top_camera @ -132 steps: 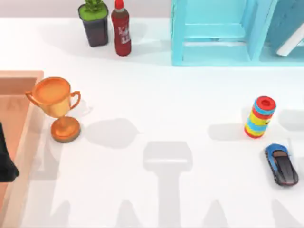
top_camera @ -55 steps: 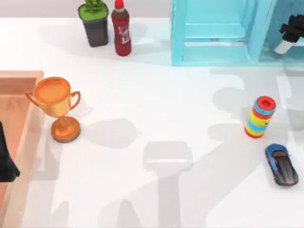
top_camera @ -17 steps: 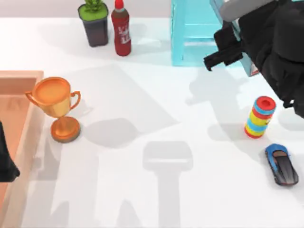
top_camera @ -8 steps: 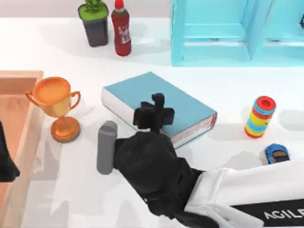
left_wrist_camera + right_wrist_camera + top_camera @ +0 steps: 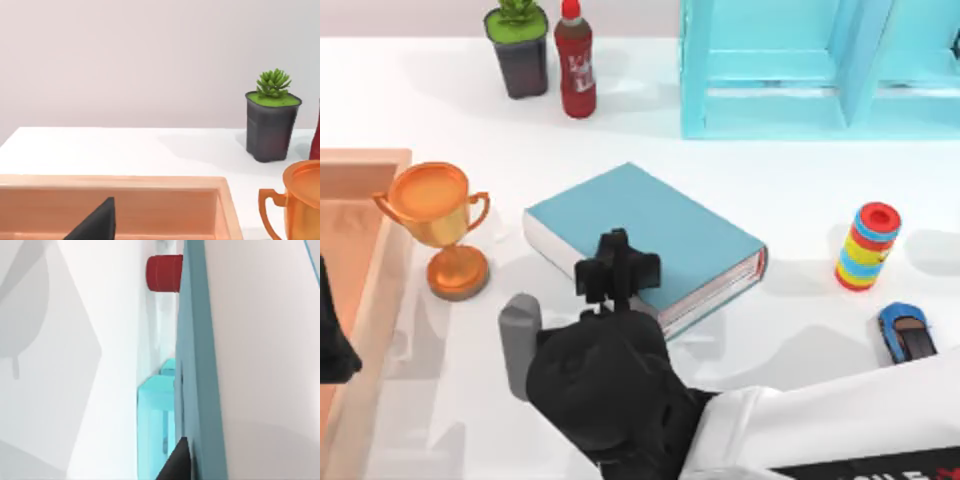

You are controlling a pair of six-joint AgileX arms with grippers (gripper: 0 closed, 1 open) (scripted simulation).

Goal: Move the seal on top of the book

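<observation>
Your right end effector (image 5: pixel 616 268) reaches in from the table's lower right, clamped on the book (image 5: pixel 660 225)'s near edge. Book and arm have shifted left since half a second ago. Left end effector (image 5: pixel 332 340) sits parked far left; its state is indeterminable.

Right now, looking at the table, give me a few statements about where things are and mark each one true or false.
1. The book lies between the trophy and the ring stack. True.
2. The red bottle stands on the book. False: it stands at the table's far edge beside the potted plant.
3. The right gripper is at the book's near edge. True.
4. The toy car sits left of the trophy. False: it is at the table's right, near the ring stack.
5. The left gripper is parked over the wooden tray at the table's left. True.
</observation>
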